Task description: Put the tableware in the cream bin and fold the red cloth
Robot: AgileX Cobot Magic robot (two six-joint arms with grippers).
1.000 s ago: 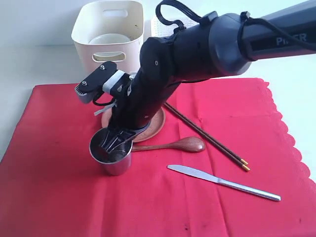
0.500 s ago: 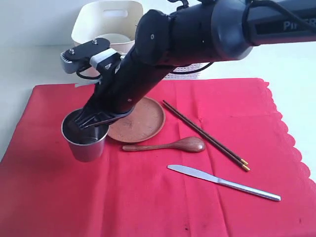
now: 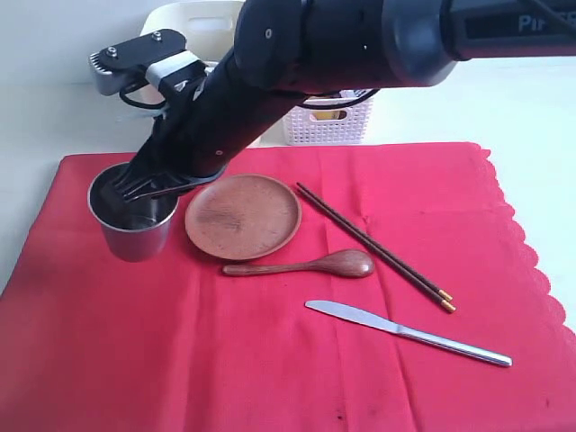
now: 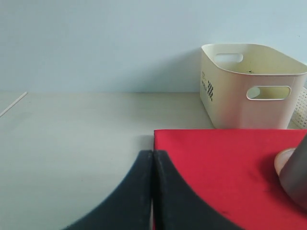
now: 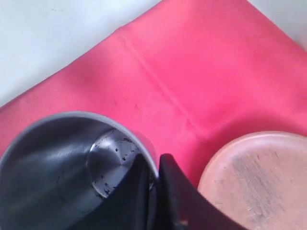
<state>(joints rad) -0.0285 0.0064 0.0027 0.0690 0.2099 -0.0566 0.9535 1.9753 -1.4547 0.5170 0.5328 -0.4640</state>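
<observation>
My right gripper [image 3: 148, 187] [image 5: 153, 165] is shut on the rim of the steel cup [image 3: 132, 218] [image 5: 62, 167], one finger inside the wall and one outside, holding it over the left part of the red cloth [image 3: 297, 360] [image 4: 216, 163]. The cup's side [image 4: 296, 170] also shows in the left wrist view. The brown wooden plate [image 3: 243, 216] [image 5: 259, 182], wooden spoon [image 3: 306, 265], dark chopsticks [image 3: 373, 246] and steel knife [image 3: 405, 332] lie on the cloth. The cream bin [image 3: 180, 20] [image 4: 252, 84] stands behind, mostly hidden by the arm. My left gripper [image 4: 152, 158] is shut and empty at the cloth's corner. The bowl is out of view.
A white lattice basket [image 3: 328, 121] stands behind the cloth, next to the cream bin. Bare pale table [image 4: 72, 143] lies left of the cloth. The cloth's scalloped edge [image 3: 531, 261] runs down the right side.
My right gripper has carried the steel cup leftward and toward the back, off the plate's near-left edge. The whole wooden plate now shows. The other tableware has not moved.
</observation>
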